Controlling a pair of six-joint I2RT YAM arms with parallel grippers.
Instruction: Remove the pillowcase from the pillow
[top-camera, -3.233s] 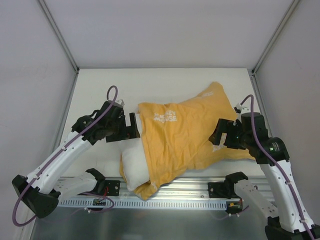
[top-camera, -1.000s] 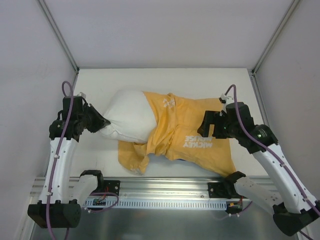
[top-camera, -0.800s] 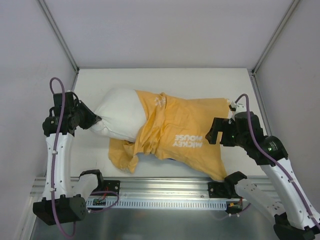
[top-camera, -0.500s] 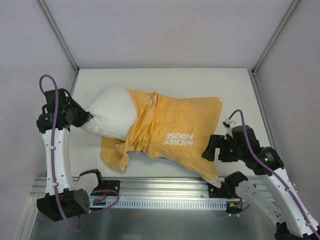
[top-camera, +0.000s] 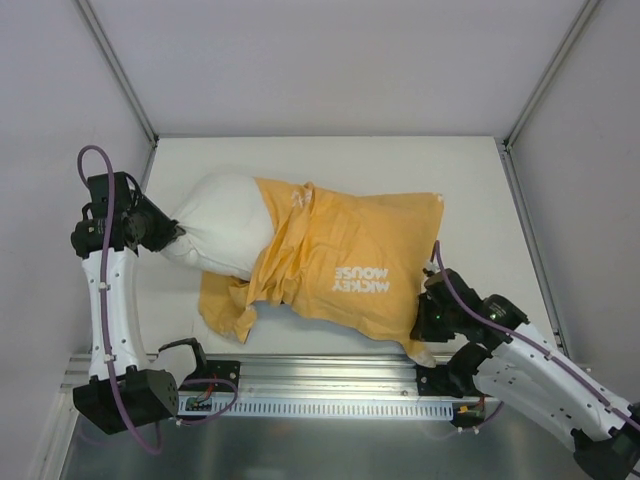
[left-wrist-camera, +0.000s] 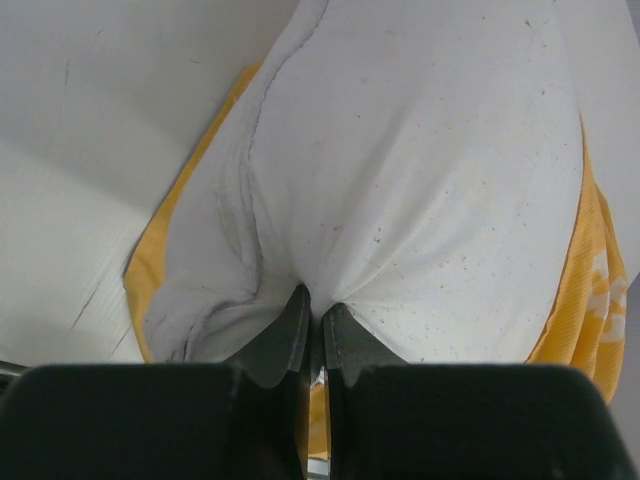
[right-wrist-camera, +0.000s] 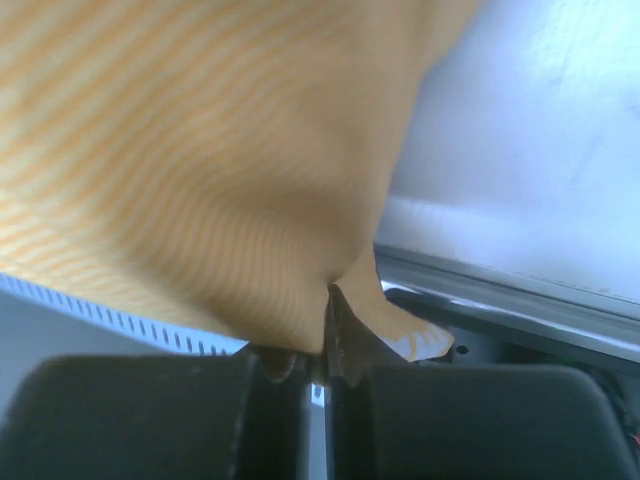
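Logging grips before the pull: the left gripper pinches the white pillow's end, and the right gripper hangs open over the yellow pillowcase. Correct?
The right gripper is not open: the right wrist view shows it shut on a corner fold of the pillowcase. The left gripper does pinch the pillow at its end.

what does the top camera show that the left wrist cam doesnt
Only the top view: the right gripper at the near right corner of the pillowcase, and the white lettering printed on it. Only the left wrist view: a close look at the left gripper pinched shut on a fold of the pillow. Both: the white pillow sticking partway out of the yellow pillowcase, its gripped end held up off the table.
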